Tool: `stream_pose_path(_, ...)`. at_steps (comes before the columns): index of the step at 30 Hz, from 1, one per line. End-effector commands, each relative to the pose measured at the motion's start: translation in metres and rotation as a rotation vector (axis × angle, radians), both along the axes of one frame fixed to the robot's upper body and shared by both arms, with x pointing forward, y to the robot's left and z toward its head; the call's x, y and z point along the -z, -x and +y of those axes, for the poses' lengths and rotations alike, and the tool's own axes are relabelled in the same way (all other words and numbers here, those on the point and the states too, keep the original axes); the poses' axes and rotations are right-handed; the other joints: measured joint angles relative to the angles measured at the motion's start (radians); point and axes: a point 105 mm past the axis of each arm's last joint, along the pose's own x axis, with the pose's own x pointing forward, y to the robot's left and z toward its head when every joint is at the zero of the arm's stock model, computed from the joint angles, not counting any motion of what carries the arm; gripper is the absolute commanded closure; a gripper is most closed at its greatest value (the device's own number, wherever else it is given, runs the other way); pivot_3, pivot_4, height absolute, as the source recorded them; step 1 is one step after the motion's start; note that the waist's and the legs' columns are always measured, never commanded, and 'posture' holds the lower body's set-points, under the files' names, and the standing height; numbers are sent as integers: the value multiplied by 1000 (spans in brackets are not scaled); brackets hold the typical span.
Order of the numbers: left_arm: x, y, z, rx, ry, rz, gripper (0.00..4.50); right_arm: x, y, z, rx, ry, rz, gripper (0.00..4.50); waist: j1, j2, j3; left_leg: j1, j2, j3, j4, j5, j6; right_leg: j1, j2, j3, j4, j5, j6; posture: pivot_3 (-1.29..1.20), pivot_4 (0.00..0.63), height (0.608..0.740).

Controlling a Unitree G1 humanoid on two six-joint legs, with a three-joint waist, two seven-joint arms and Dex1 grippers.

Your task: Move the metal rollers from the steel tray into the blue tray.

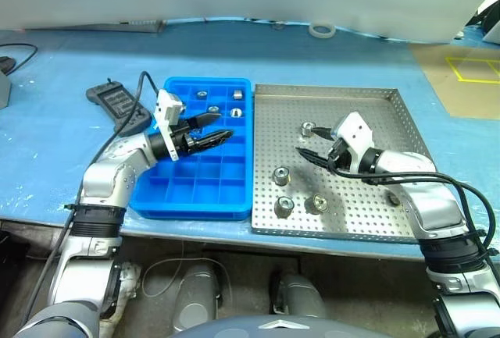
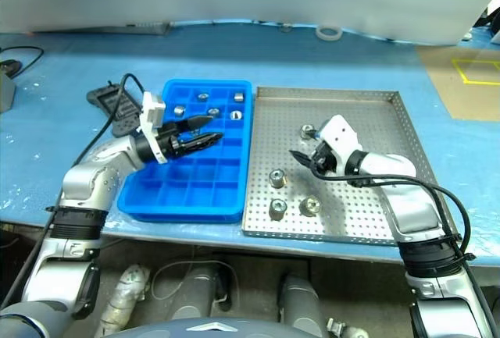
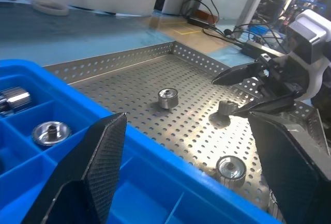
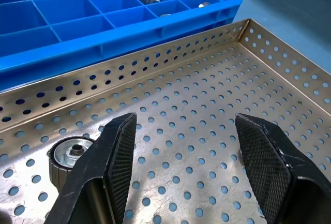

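Note:
The steel tray (image 1: pixel 367 104) lies on the right of the blue table with several metal rollers (image 1: pixel 280 176) on its perforated floor. To its left is the blue tray (image 1: pixel 191 190), holding several rollers (image 1: pixel 235 112) in its far compartments. My left gripper (image 1: pixel 221 127) hovers open and empty over the middle of the blue tray, pointing toward the steel tray. My right gripper (image 1: pixel 307 141) is open and empty low over the steel tray, just in front of one roller (image 1: pixel 308 129). In the right wrist view a roller (image 4: pixel 72 154) lies beside one finger (image 4: pixel 111 157).
A black remote (image 1: pixel 117 104) lies left of the blue tray. A white tape roll (image 1: pixel 322 30) sits at the table's far edge. Both trays reach close to the table's front edge. A brown surface with yellow tape (image 1: pixel 469 72) is at the far right.

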Motion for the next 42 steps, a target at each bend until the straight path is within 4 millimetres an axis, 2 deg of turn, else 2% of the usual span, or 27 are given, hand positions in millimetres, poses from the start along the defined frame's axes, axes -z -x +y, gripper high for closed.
stream_pose_path(1,-8,1,-17,50,-27,-34,547,-20,-4,-11,28,12,-81,1318,-2,0,0,0,0,0,0,0,0,0,0,0,0,0,0,-49,150,740)
stream_pose_path(7,4,7,-34,112,-66,-12,547,-13,0,-26,81,20,-79,1318,-3,0,0,0,0,0,0,0,0,0,0,0,0,0,0,-91,150,740)
stream_pose_path(11,5,2,-43,140,-99,-13,547,-8,2,-31,108,16,-80,1318,-5,0,0,-1,0,0,0,0,1,-1,0,0,0,0,0,-121,150,740)
stream_pose_path(15,-9,-1,-59,154,-70,-45,547,-4,4,-41,154,16,-90,1318,-4,0,0,-1,0,0,1,0,1,-1,0,0,0,0,0,-146,150,740)
stream_pose_path(17,-10,-2,-65,162,-86,-63,547,-3,5,-46,177,19,-95,1318,-6,0,0,-2,0,0,3,-1,2,0,0,0,0,0,0,-151,150,740)
stream_pose_path(21,-6,-14,-84,147,-111,-85,547,-2,6,-51,214,16,-113,1318,-12,0,0,-1,0,0,3,-1,3,1,0,0,0,0,0,-178,150,740)
stream_pose_path(26,8,-43,-123,93,-227,-103,547,-9,10,-50,248,5,-143,1318,-27,0,0,-3,0,0,6,-2,6,0,0,0,0,0,0,-223,150,740)
stream_pose_path(32,5,-58,-155,61,-243,-117,547,-20,15,-51,289,7,-162,1318,-53,0,0,-6,-1,0,10,-4,13,1,-2,0,-1,0,0,-271,150,740)
stream_pose_path(37,24,-73,-170,-121,-307,26,547,-21,21,-53,333,5,-163,1318,-60,0,0,-6,-1,0,10,-5,14,1,-2,0,-1,0,0,-316,150,740)
stream_pose_path(42,31,-74,-182,-205,-360,9,547,-18,26,-54,360,4,-158,1318,-64,0,0,-6,-2,0,12,-6,15,2,-3,0,-2,0,0,-355,150,740)
